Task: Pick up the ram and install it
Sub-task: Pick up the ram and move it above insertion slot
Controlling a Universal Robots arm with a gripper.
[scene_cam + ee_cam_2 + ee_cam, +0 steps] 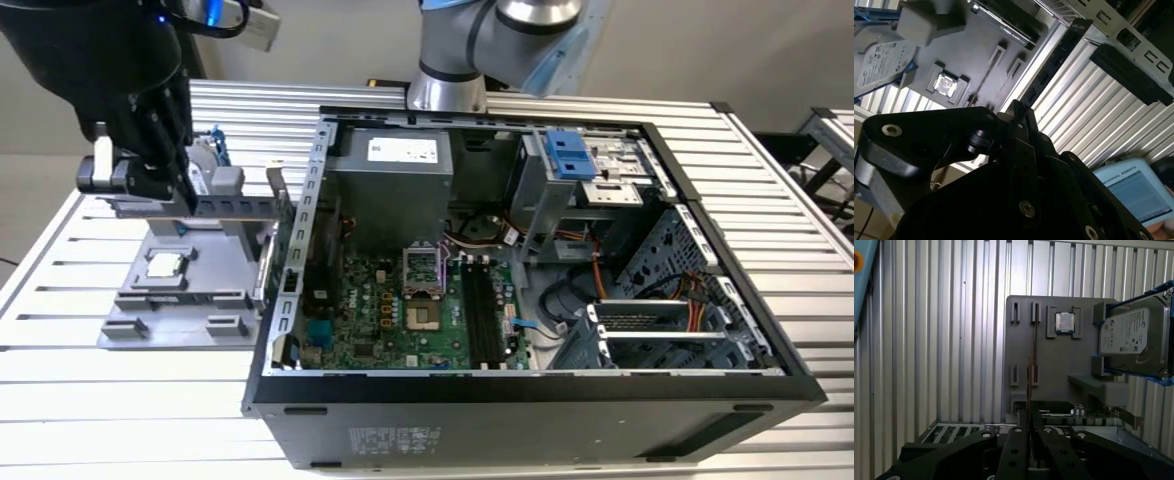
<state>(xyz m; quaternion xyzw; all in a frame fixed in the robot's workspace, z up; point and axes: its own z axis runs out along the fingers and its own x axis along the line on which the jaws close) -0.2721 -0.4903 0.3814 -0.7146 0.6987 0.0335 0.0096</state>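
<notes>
The ram is held on edge in my gripper above the grey holder tray, seen as a thin dark line with a gold tint. In the second wrist view the ram is a dark strip at the fingertips. My black gripper hangs above the tray, closed on the stick. In the exterior view the gripper is over the tray at that view's left. The motherboard's long black memory slots lie inside the open computer case.
A silver processor chip sits in a tray pocket. A hard drive with blue rails stands at the tray's edge. The case wall rises right next to the tray. Everything rests on a ribbed metal table.
</notes>
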